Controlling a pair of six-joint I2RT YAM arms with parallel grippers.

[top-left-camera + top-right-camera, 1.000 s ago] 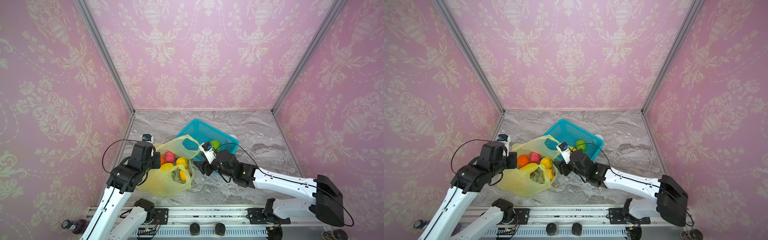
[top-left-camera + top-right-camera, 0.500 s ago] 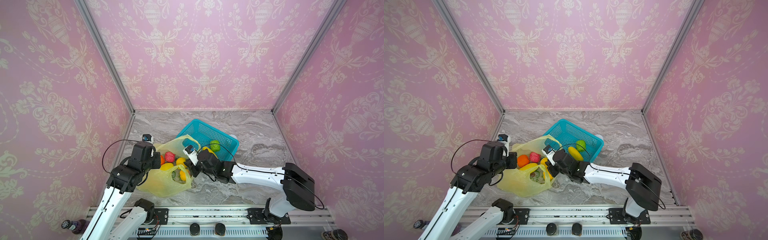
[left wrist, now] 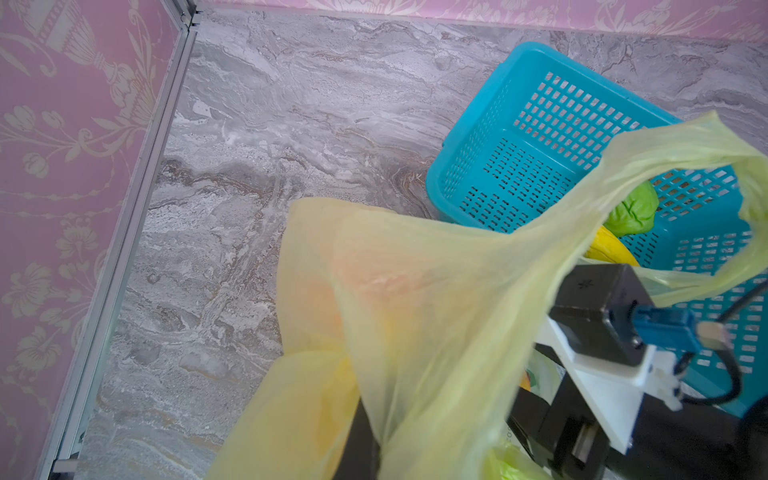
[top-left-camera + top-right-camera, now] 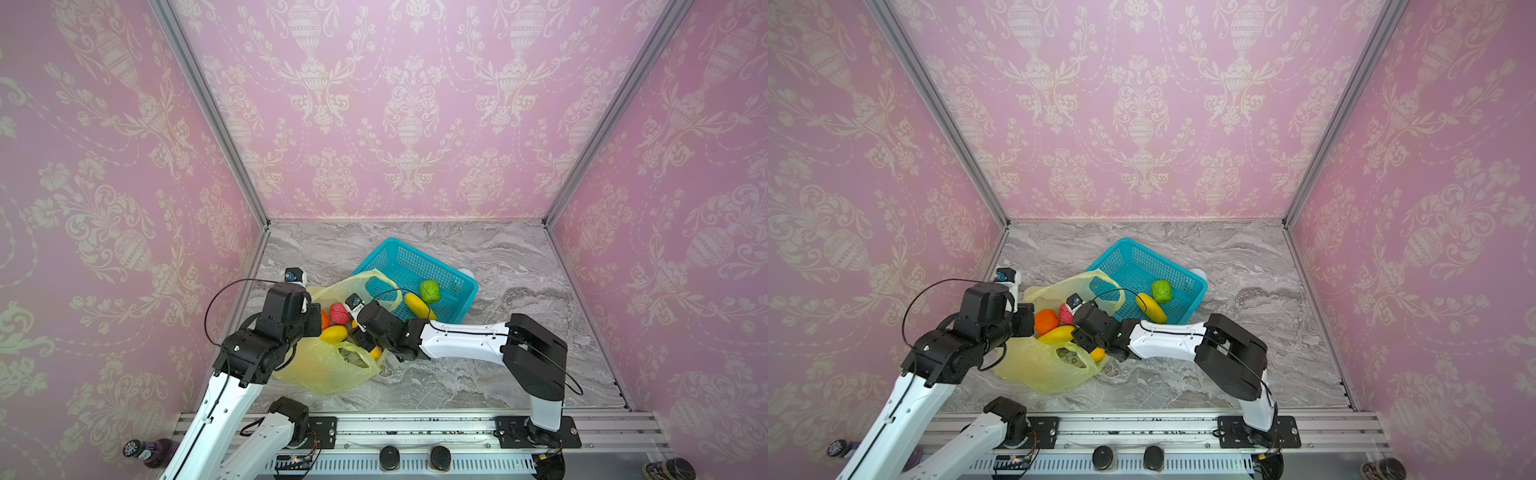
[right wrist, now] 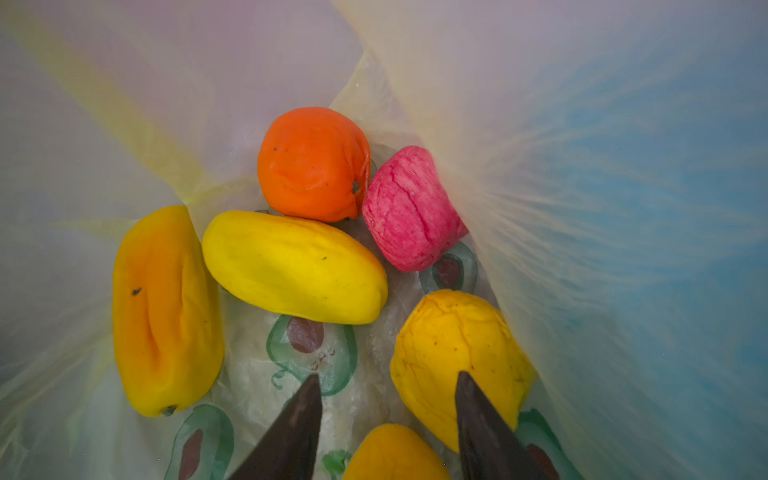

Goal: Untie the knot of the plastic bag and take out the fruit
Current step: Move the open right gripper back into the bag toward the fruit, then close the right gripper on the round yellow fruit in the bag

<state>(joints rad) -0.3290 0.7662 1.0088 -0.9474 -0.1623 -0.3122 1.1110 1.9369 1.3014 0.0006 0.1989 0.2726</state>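
Observation:
The plastic bag (image 4: 324,370) (image 4: 1034,365) lies open at the front left, and no knot shows. My left gripper (image 4: 313,316) (image 3: 374,449) is shut on the bag's gathered rim (image 3: 415,311), which hides its jaws. My right gripper (image 4: 363,340) (image 5: 388,376) is inside the bag, open, with nothing between its fingers. One fingertip (image 5: 463,380) stands over a yellow oval fruit (image 5: 453,349). Further in lie an orange fruit (image 5: 311,164), a pink-red one (image 5: 411,208) and two long yellow ones (image 5: 291,266) (image 5: 164,307).
A teal basket (image 4: 467,297) (image 4: 1198,291) stands behind the bag, holding a green fruit (image 4: 430,291) and a long yellow fruit (image 4: 417,305). One bag handle loop (image 3: 685,145) drapes over the basket's near corner. A small white object (image 4: 465,272) sits behind the basket. The side wall runs close on the left.
My right arm has swung left from the basket, where a long yellow fruit now lies, and reached down into the bag's mouth. The left arm has not moved.

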